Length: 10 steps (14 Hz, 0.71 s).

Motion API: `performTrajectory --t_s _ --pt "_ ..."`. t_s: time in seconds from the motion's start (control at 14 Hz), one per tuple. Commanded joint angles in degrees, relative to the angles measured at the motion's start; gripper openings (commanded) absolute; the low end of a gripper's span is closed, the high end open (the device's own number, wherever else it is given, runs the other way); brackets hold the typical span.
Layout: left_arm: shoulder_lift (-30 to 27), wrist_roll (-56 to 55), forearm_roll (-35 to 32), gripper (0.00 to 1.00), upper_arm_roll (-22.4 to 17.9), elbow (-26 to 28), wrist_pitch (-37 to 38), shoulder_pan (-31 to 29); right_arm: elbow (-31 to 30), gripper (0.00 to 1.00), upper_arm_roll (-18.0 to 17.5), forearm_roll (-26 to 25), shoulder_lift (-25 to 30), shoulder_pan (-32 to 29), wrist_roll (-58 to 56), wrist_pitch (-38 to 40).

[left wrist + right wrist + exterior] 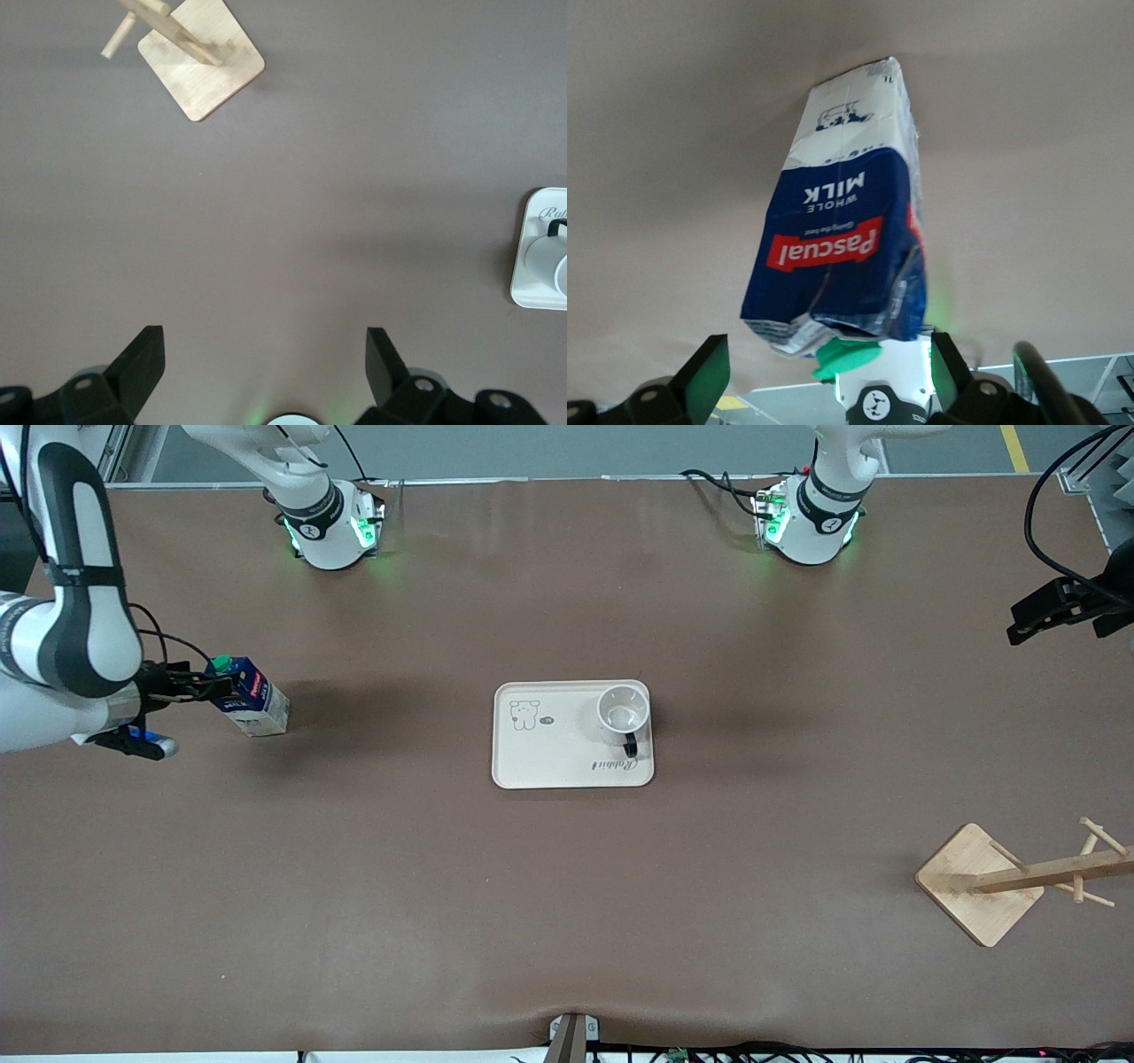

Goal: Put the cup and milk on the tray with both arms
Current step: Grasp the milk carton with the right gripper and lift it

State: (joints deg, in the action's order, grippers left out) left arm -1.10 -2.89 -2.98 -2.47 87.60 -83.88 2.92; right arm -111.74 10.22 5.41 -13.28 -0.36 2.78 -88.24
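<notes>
The white cup [623, 713] with a black handle stands on the cream tray [540, 766], in the corner toward the left arm's end. Both show at the edge of the left wrist view, the cup [558, 266] on the tray [529, 292]. The dark-blue milk carton [252, 697] with a green cap stands on the table toward the right arm's end. My right gripper [197, 685] is open, its fingers on either side of the carton's capped top [842, 257] without closing on it. My left gripper [1032, 615] is open and empty, up over the table's left-arm end.
A wooden rack [983, 881] with pegs stands upright on its square base, nearer the front camera at the left arm's end; it also shows in the left wrist view [204, 66]. Brown table surface surrounds the tray.
</notes>
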Motion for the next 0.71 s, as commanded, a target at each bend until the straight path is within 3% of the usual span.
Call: performTrajectory --t_s 0.0,0.14,0.21,0.36,0.5,0.64 --pt "-1.80 0.17 0.52 1.00 1.50 1.95 -1.20 -0.28 -9.61 1.00 0.15 -0.83 5.62 1.42 1.53 -8.75" --pt "-2.24 -0.27 0.52 1.00 1.59 2.75 -1.64 -0.11 -11.74 1.00 0.15 -3.90 6.42 0.89 -1.97 -14.75" --pt "-2.24 -0.18 0.52 1.00 1.68 3.01 -1.64 -0.20 -11.75 0.81 0.15 -4.09 6.34 0.80 -3.03 -15.21" --pt "-2.33 -0.27 0.52 1.00 1.68 3.63 -2.43 -0.11 -11.75 0.00 0.15 -4.09 6.34 0.80 -3.22 -14.34" --pt "-2.24 -0.36 0.52 1.00 1.68 3.72 -2.61 -0.20 -10.44 0.00 0.24 -4.01 6.51 0.80 -2.61 -13.28" --pt "-2.24 -0.36 0.52 1.00 1.68 3.72 -2.61 -0.20 -4.49 0.00 0.24 -3.39 6.08 0.89 -1.12 -7.34"
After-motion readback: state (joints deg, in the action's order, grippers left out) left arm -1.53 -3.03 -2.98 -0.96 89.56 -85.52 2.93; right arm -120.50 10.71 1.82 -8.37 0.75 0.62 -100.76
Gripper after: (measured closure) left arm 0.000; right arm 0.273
